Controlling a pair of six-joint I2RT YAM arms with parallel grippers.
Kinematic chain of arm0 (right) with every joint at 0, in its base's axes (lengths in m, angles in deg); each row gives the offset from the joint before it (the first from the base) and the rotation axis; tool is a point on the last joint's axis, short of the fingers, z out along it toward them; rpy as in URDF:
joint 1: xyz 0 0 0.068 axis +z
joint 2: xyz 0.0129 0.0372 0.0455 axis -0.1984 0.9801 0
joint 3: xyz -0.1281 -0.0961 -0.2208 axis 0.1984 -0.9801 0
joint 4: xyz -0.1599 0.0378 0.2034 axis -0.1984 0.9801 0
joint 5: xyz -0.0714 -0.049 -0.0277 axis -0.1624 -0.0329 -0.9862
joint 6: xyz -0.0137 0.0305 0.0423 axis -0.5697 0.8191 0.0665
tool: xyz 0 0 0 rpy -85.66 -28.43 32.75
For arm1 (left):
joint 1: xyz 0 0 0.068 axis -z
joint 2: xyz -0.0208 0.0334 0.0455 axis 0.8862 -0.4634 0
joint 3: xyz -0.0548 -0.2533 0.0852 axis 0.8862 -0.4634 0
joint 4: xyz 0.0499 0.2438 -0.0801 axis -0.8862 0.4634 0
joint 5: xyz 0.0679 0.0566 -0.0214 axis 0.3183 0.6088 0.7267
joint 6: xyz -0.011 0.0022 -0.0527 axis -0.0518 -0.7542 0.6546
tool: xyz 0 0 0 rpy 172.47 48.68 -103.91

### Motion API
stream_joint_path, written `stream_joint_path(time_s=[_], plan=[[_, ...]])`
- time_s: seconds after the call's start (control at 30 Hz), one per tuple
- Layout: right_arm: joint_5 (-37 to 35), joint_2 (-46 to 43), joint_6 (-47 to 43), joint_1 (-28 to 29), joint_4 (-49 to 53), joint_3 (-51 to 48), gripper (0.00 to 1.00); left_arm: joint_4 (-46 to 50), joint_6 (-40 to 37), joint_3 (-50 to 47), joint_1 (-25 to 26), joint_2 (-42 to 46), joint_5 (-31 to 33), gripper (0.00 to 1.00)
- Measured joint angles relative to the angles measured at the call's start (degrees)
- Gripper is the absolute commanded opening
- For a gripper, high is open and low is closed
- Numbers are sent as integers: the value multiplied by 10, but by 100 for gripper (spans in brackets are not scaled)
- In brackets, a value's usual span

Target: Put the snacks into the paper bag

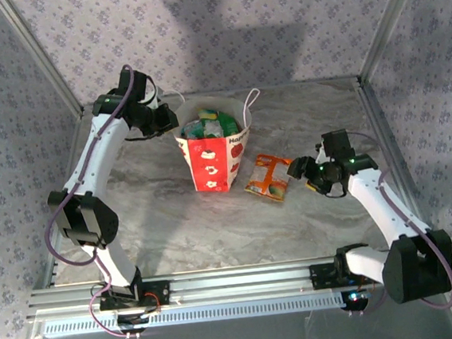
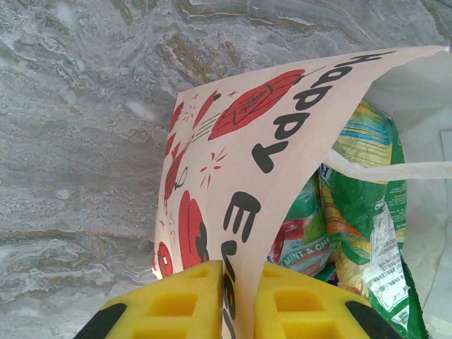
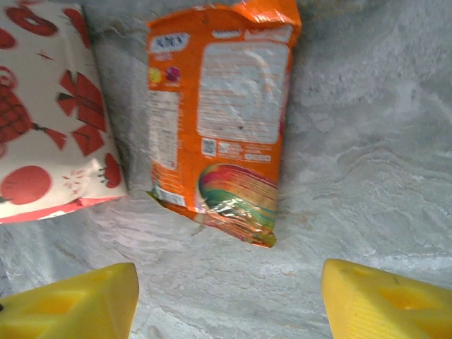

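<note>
Now, while the left gripper (image 2: 239, 293) is clamped on the rim of the paper bag (image 1: 213, 159), the right gripper (image 3: 229, 296), jaws wide apart, should descend centred over the orange packet (image 3: 226, 120) lying just beside the bag and pinch its middle

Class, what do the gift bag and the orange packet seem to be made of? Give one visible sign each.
The gift bag: likely matte paper; its printed wall folds thin without shine. The orange packet: probably glossy plastic film, wrinkled with bright glare.
</note>
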Motion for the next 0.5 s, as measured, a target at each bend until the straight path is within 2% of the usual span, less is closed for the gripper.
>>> stream_joint_path(time_s=[0.5], plan=[[6,125,2,0,-93,-28,71,0,0,0,0,0,2,17]])
